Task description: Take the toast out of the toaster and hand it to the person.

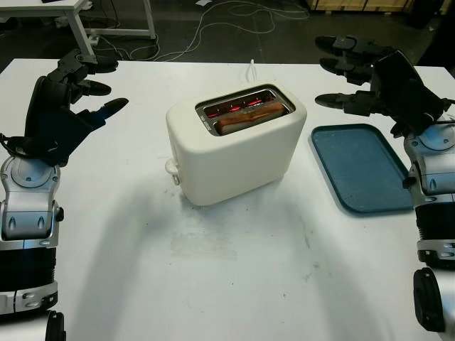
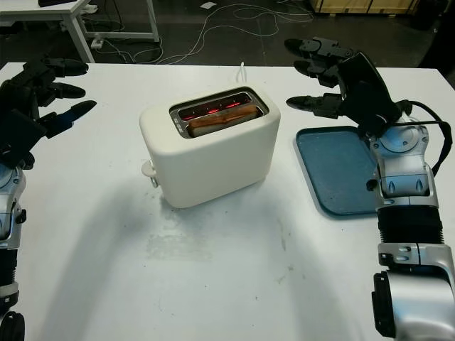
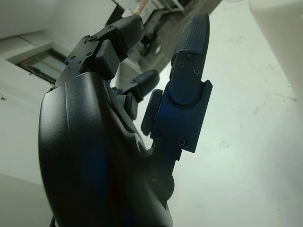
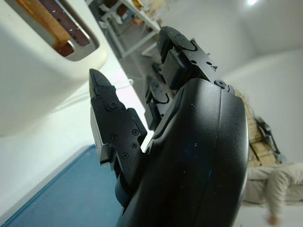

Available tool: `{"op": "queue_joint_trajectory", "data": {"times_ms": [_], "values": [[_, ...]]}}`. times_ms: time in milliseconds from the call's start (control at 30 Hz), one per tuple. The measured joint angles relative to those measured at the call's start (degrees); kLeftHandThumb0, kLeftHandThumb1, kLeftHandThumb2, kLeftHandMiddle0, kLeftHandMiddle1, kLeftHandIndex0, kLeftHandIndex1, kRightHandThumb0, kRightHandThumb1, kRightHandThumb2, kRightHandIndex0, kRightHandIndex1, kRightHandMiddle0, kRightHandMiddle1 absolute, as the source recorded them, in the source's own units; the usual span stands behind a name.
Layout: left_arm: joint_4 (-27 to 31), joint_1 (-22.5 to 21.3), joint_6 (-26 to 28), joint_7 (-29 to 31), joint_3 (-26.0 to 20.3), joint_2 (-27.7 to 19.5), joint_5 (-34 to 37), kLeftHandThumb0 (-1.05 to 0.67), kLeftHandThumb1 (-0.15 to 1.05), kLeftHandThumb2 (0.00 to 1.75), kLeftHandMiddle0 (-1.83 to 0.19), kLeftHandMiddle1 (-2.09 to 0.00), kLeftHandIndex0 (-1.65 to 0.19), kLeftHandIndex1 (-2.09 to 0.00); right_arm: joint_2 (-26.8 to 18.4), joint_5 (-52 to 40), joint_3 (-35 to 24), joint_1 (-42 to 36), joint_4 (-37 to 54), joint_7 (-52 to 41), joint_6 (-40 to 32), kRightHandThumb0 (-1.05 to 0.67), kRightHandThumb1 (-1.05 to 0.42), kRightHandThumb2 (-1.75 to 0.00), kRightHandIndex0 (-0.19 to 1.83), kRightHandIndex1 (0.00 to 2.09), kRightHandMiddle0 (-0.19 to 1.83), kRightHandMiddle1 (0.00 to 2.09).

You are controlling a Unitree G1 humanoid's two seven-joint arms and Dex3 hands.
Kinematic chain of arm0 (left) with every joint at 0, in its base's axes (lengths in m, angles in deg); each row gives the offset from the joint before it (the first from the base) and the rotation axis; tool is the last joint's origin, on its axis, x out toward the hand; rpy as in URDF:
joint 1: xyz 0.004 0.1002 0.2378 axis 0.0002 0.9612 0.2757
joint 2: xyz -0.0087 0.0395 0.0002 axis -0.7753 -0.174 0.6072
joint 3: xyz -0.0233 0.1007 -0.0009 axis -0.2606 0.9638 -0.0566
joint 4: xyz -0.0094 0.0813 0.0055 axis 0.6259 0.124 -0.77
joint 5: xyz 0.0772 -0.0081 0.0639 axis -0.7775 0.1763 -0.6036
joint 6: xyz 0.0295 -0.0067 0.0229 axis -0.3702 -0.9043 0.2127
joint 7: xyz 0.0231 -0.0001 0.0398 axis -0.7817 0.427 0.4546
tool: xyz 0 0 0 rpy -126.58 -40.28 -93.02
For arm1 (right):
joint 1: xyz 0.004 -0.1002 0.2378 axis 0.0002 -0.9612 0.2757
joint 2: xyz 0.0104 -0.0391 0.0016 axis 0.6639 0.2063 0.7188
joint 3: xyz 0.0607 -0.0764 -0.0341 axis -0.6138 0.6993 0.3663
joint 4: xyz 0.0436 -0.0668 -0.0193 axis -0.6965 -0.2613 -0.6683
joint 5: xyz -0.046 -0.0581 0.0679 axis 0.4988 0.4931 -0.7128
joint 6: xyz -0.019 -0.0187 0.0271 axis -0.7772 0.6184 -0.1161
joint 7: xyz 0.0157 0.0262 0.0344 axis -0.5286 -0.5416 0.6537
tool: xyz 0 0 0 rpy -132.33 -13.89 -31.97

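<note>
toaster: cream rounded two-slot toaster (image 1: 234, 145) sits mid white desk (image 1: 234, 284), turned at an angle, slots glowing red inside.
toast: browned toast slice (image 1: 249, 117) down in the near slot, top edge just above the rim. You've got nothing touching it.
tray: flat blue plastic tray (image 1: 362, 167) on desk, just right of toaster, apart from it.
L hand: black left hand (image 1: 67, 106) raised above desk, well left of toaster, fingers (image 3: 189, 56) apart, holding nothing.
R hand: black right hand (image 2: 348, 82) up over tray's far edge, right of toaster, fingers (image 4: 111, 123) apart, holding nothing.
person: pale sleeve and hand (image 4: 279, 189) in your R wrist view, far behind the hand.
</note>
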Motion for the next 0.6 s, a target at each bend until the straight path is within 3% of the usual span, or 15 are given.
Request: {"op": "queue_joint_trajectory", "data": {"times_ms": [600], "values": [[0.8,0.5,1.0,0.0,0.4,0.1,0.0,-0.57,0.92,0.03,-0.22,-1.10,-0.26,-0.86,0.3,-0.2,0.4,-0.4,0.5,-1.1,0.0,-0.04,-0.78,0.00,0.50,0.08,0.51,0.03]]}}
